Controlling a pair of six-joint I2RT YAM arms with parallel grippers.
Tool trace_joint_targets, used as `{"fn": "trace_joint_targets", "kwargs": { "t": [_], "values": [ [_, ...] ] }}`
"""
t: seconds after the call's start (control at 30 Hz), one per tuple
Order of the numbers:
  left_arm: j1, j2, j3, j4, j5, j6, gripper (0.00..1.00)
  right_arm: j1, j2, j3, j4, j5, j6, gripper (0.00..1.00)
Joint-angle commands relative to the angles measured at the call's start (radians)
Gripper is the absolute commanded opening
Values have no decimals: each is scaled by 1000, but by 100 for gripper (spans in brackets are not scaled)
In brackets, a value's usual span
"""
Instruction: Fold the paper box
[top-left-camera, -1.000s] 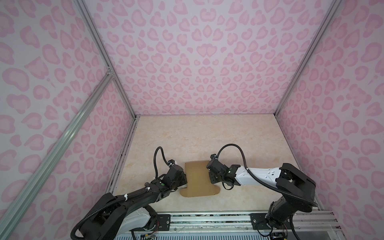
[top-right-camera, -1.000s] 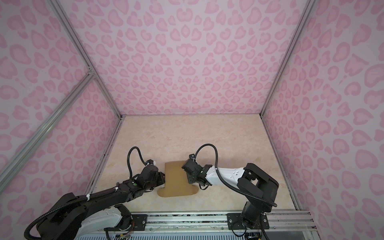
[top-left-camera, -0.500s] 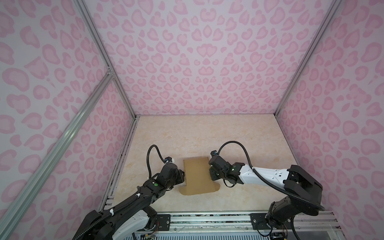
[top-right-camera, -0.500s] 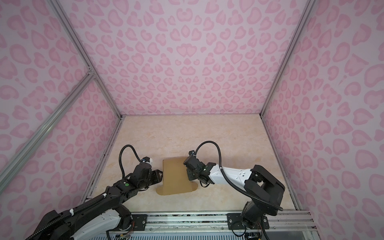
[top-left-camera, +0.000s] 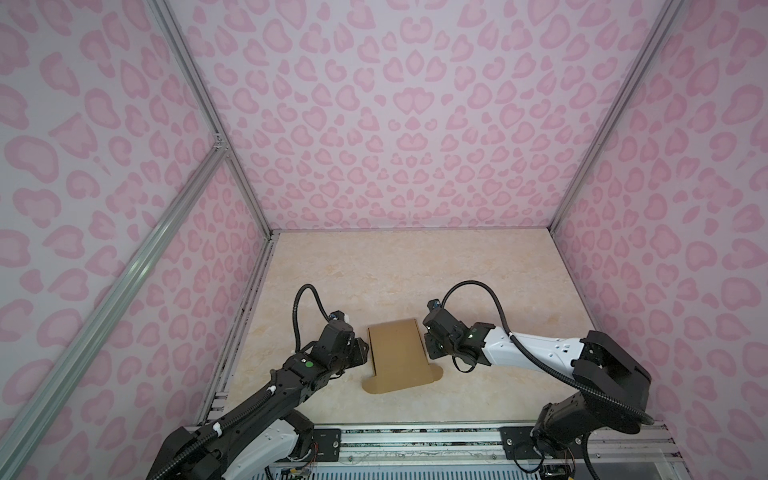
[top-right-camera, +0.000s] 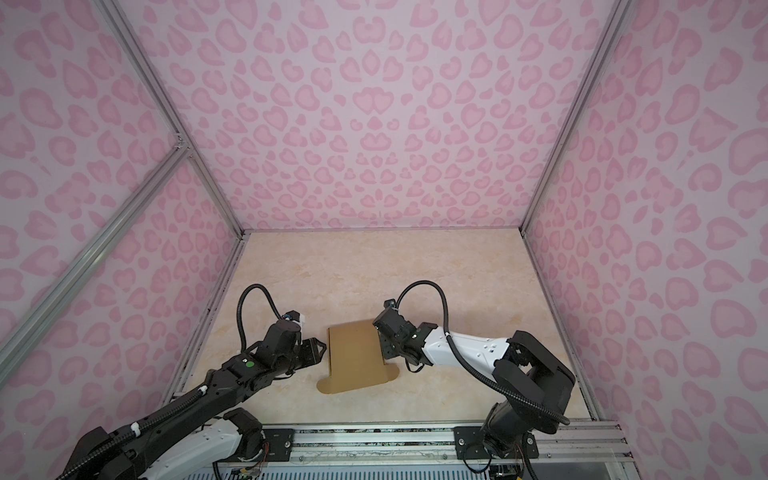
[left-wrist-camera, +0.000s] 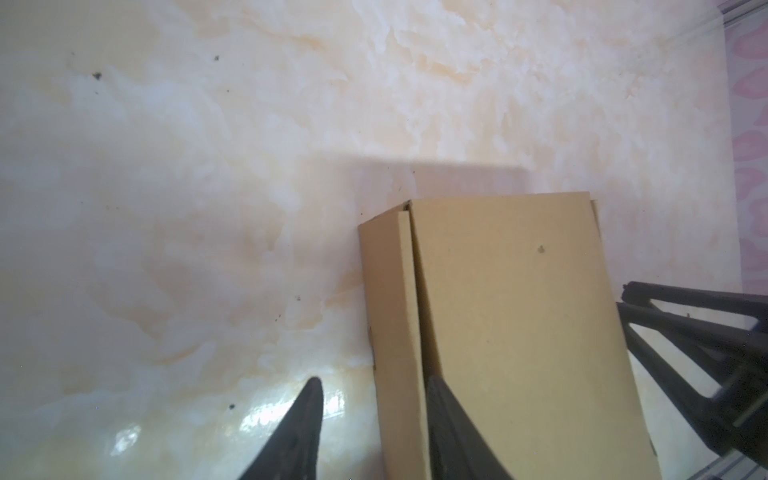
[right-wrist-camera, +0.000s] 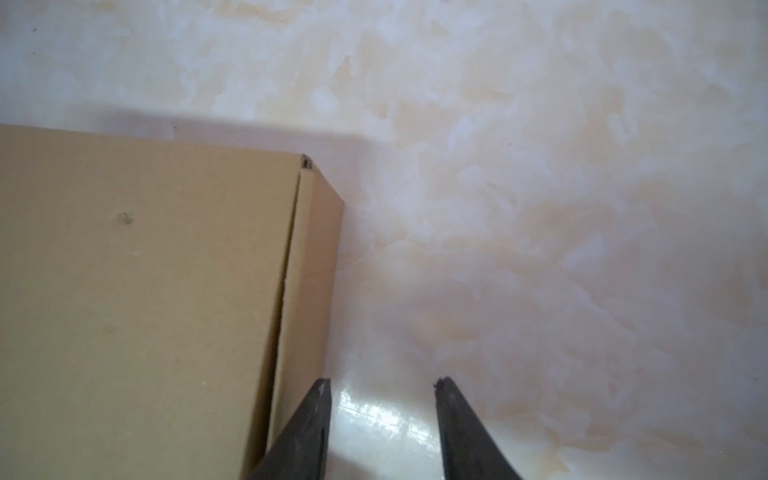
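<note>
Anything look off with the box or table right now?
Mostly tidy. The box sits slightly skewed on the table, and its near flap with rounded ears lies flat, untucked. A thin gap runs along each side seam. No tears seen.

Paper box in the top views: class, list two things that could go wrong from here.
1. The near flap lies spread on the table, seemingly untucked, so the paper box may spring open.
2. The left gripper stands open astride a side wall; moving sideways could drag the unheld box. The right gripper, open beside it, offers no brace.
</note>
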Motion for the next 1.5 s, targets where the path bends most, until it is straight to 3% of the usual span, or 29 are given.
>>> {"fn": "trace_joint_targets", "kwargs": {
  "t": [0.0,0.17,0.33,0.73,1.0,1.17,1.47],
  "values": [
    [2,-39,22,-11,26,-25,45,2,-38,-10,8,-10,-15,41],
    [1,-34,26,25,123,-63,45,41,-109,-11,67,-100,-35,40],
    [-7,-3,-11,64,176,-67,44,100,-145,-1,80,-81,-45,39],
    [-96,125,-74,141,117,-82,43,136,-29,-65,241,-212,36,39],
    [-82,18,2,15,35,-27,43,124,27,-64,224,-206,47,38],
    [-71,-76,25,-58,25,-28,45,122,-67,-42,159,-161,20,39],
    [-72,-164,-88,-55,123,-103,46,98,-186,-43,63,-116,-16,41]
  ]
}}
